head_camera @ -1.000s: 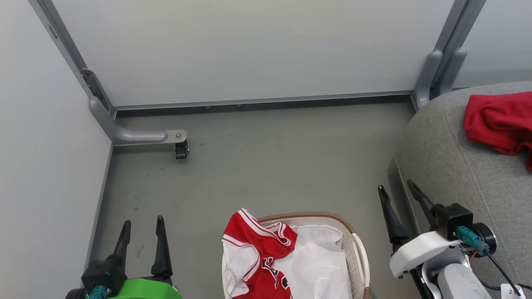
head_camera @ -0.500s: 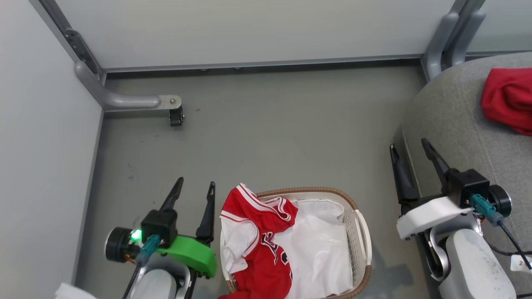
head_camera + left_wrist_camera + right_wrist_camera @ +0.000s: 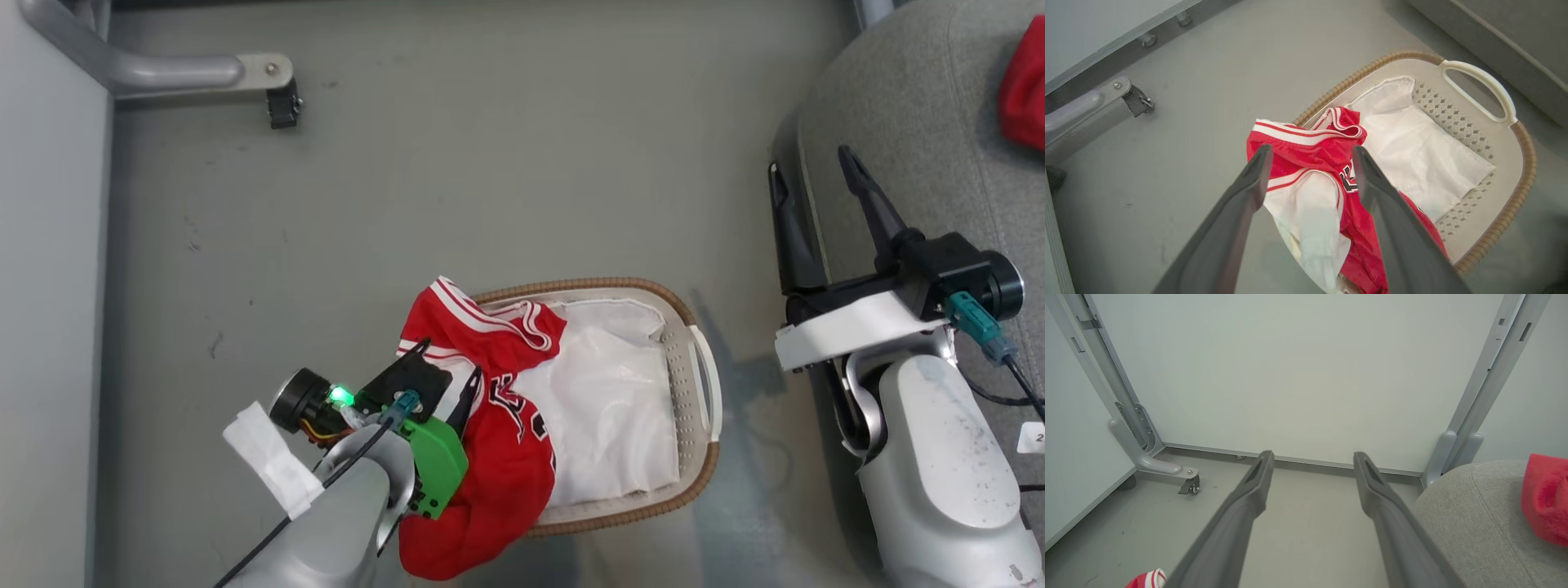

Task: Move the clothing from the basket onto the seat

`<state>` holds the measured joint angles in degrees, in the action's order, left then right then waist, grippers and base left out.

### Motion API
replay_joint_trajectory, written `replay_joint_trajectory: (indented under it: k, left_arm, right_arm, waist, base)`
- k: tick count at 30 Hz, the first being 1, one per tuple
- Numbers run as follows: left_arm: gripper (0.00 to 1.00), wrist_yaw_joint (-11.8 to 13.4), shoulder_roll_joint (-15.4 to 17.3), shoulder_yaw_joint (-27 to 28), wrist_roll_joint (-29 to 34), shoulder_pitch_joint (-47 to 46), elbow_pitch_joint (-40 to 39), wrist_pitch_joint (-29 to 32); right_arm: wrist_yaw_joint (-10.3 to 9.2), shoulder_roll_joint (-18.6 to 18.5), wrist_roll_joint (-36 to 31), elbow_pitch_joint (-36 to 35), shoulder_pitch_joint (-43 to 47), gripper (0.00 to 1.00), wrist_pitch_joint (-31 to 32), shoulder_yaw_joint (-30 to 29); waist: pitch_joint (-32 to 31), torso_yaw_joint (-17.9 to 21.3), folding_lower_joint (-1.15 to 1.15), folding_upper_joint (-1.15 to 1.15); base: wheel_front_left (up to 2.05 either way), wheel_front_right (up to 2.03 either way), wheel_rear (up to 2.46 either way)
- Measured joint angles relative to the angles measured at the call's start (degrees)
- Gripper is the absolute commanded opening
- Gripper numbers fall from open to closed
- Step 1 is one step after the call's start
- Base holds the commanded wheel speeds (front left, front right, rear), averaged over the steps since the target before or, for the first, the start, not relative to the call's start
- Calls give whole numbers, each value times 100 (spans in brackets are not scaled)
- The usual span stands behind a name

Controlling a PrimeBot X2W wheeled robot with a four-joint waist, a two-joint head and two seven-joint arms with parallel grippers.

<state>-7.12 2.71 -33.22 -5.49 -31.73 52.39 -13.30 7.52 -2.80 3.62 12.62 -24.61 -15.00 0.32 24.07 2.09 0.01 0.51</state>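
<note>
The left gripper, jaws wide and empty, hangs just over the jersey, which drapes over the left rim of the basket (the plain red garment lies on the seat); limp, light and slippery, it likely wants a deep pinch on the bunched red fold near its striped trim.

A red jersey with white striped trim and black-and-white lettering lies crumpled over the left rim of the white perforated basket, part spilling outside; the brown-rimmed basket stands upright near the grey seat; a plain red garment lies bunched on that cushion.
</note>
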Motion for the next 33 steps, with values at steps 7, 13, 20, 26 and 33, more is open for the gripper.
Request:
replay_joint_trajectory:
  k: [7,13,20,26,33]
  left_arm:
    - [100,-15,-1,-430,-155,-641,864,435]
    - [100,68,-3,-655,-121,-1157,1450,775]
    - [100,368,-3,-732,-119,-1525,1806,875]
    - [100,520,-2,-816,-154,-1597,1961,1287]
    - [49,548,-2,-977,-257,-1619,2002,1689]
  right_arm:
    - [0,-2,83,-164,-366,100,0,67]
    - [0,-1,191,-258,-567,100,0,154]
    - [0,-1,289,-297,-704,100,0,243]
    - [0,-2,358,-304,-744,100,0,311]
    - [0,-1,414,-301,-770,100,0,457]
  waist:
    - [738,227,0,0]
    - [1307,436,1,0]
    - [1811,684,1,0]
    - [2013,881,0,0]
    - [2111,1014,0,0]
  base:
    - [0,0,0]
    - [0,0,0]
    - [0,0,0]
    - [0,0,0]
    - [0,0,0]
